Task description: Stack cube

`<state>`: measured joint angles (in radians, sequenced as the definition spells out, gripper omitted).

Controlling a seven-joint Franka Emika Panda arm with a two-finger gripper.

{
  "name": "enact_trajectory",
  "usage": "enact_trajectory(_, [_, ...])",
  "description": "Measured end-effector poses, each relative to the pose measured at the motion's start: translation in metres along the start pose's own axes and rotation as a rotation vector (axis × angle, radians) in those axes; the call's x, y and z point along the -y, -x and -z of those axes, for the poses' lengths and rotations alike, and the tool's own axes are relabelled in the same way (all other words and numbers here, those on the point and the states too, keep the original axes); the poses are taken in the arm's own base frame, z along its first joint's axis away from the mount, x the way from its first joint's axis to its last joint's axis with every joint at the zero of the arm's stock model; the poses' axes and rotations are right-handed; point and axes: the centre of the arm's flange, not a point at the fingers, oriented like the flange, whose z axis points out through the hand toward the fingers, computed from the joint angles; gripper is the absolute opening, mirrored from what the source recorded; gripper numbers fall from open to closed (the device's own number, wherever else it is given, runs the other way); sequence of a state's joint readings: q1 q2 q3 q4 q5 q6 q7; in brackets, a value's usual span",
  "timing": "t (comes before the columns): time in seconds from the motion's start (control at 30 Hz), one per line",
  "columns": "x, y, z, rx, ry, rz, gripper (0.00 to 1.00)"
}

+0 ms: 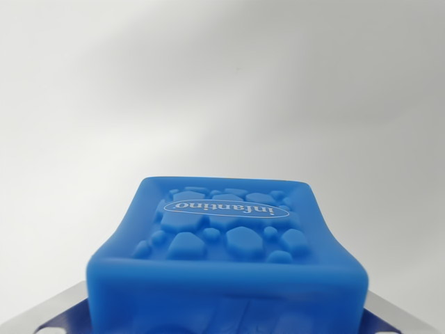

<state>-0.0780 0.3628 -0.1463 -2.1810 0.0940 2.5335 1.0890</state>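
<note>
Filling lower wrist view: blue cube (226,257), embossed pebbles w/ upside-down "infantino" logo.
Hand (226,321) fingers flank it; grip can't be confirmed.

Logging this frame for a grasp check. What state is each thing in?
Cube: blue, held up close to the camera, embossed logo face showing, the word on it upside down.
Gripper: metal fingers at both bottom corners beside the cube, apparently shut on it.
Surface: plain white, blurred.
</note>
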Motion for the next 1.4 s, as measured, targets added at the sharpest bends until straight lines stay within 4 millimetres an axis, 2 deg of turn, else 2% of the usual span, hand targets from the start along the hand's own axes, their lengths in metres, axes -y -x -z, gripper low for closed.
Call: enact_trajectory(1.4, [-0.027, 0.041, 0.011, 0.0, 0.0, 0.281, 0.0])
